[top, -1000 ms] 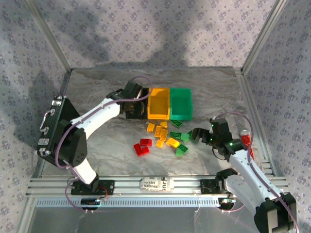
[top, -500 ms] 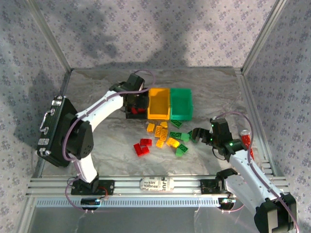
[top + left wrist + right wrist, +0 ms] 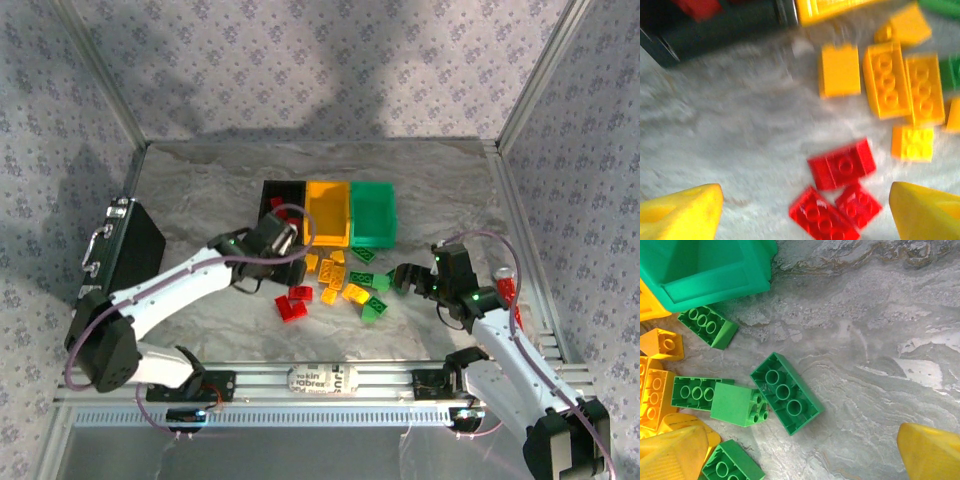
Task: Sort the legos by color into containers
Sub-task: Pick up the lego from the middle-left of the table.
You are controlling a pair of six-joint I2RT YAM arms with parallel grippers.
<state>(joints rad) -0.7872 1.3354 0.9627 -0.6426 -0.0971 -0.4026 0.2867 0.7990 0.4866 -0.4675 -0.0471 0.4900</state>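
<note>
Three bins stand in a row: black with red bricks in it, yellow-orange and green. In front lie mixed legos: three red bricks, several yellow ones and green ones. My left gripper hangs open just behind the red bricks; in the left wrist view the red bricks lie between its yellow fingertips, untouched. My right gripper is open at the pile's right edge, above an upturned green brick, with the green bin beyond.
A large black case with a metal handle stands at the left wall. A red object lies by the right wall behind the right arm. Metal frame rails bound the table. Bare marble lies right of the green bricks.
My left arm has swung back from over the black bin toward the near side and now hovers over the red bricks. The black bin is uncovered. The right arm has not moved.
</note>
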